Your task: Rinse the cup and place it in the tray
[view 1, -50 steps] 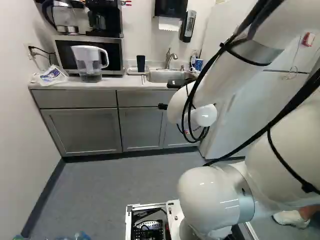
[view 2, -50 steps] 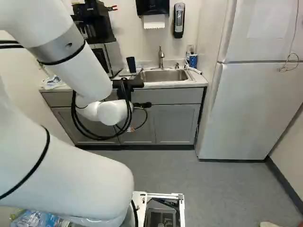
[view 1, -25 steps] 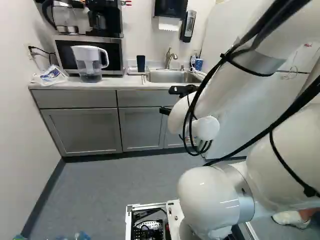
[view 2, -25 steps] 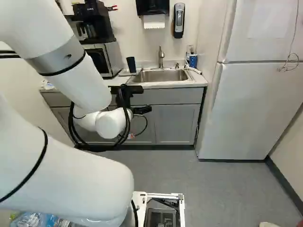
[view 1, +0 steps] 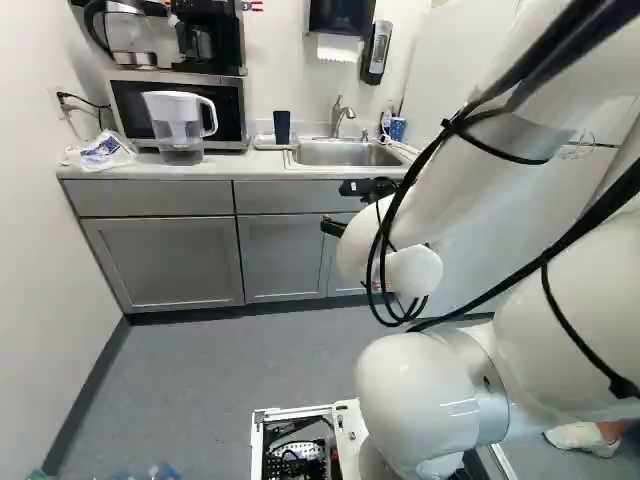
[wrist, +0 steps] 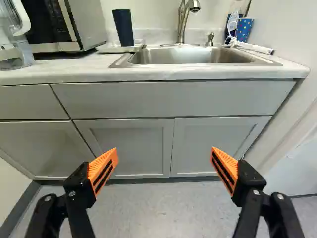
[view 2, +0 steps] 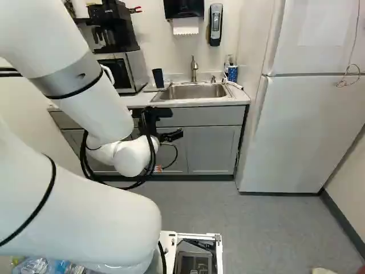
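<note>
The white arm [view 2: 85,97] reaches forward from the joint at the foot of both base views, black cables looped around its wrist. Its black gripper [view 2: 171,135] stands wide open, the orange pads [wrist: 104,168] well apart and nothing between them. Ahead are grey cabinets [wrist: 131,144] under a pale counter [wrist: 74,69]. A metal sink [wrist: 193,57] is set into the counter. Just beside the sink, on the microwave's side, the dark tumbler [wrist: 123,27] stands upright in a shallow white tray [wrist: 116,48]. A clear pitcher [view 1: 180,125] with a white handle stands in front of the microwave [view 1: 127,105]. At the sink's other side are a white-handled brush [wrist: 255,48] and a blue dotted cup [wrist: 243,29]. The faucet [wrist: 184,25] rises behind the basin, and a paper towel dispenser [view 2: 183,8] hangs on the wall above.
</note>
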Motion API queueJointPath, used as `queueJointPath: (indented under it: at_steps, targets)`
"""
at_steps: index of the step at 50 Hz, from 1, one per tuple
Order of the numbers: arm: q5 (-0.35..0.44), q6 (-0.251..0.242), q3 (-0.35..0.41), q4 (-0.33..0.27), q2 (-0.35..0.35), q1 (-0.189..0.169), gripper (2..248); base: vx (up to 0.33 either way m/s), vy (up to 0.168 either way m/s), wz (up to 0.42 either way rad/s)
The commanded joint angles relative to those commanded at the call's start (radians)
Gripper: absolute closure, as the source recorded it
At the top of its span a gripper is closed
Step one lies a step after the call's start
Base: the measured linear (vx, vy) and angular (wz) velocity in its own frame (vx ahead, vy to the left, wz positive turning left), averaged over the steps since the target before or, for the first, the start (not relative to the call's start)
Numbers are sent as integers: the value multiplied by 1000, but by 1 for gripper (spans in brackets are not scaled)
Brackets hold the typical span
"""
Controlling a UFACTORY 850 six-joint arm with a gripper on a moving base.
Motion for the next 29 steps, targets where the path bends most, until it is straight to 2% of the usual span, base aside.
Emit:
queueJointPath:
  at_steps: [29]
  targets:
    - [7, -1, 4, 1, 1, 0, 3, 0, 0, 0]
